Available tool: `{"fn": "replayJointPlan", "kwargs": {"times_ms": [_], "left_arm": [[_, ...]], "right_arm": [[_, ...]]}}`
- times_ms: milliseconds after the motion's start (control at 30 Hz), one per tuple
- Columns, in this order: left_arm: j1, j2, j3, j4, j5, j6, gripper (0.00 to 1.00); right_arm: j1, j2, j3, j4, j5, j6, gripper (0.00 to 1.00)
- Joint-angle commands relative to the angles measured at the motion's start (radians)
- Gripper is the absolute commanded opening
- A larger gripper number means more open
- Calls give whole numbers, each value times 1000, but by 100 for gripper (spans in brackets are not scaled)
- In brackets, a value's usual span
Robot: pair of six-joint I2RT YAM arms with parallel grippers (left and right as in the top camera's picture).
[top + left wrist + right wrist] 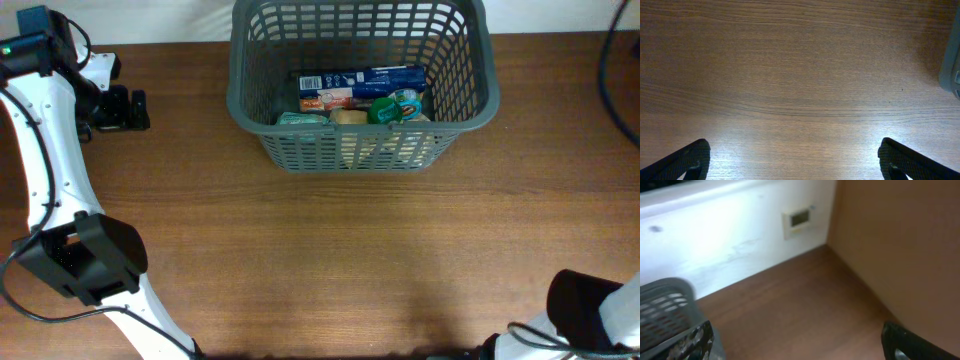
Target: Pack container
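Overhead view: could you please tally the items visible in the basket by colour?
Blue: 1, box
Orange: 1, packet
Green: 2, round pack and pale pouch
Tan: 1, lump
Total: 5 visible in the basket; more may be hidden.

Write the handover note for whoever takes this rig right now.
Left gripper: open, empty, over bare table to the left of the basket.
Right gripper: open, empty.
Done: the basket holds a blue box, a green-lidded tub and other packets.
Left: no loose grocery shows outside the basket, so packing looks finished. Check before stopping.
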State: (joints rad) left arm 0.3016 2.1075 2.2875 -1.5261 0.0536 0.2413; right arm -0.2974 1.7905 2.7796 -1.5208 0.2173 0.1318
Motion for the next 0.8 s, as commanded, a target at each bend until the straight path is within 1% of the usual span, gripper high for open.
{"fn": "replayJointPlan", "kwargs": {"times_ms": [0,533,633,767], "left_arm": [[3,-8,-4,-1,11,-13,99],[3,-8,-4,-1,11,-13,99],[3,-8,-4,-1,11,-13,99],[3,-8,-4,-1,11,-13,99]], "right_arm": [[-64,23,-8,-10,-94,23,99],[-77,35,-10,-17,-93,22,99],[-77,2,-10,10,-74,23,99],[-73,-143,-91,149,-76,27,99]]}}
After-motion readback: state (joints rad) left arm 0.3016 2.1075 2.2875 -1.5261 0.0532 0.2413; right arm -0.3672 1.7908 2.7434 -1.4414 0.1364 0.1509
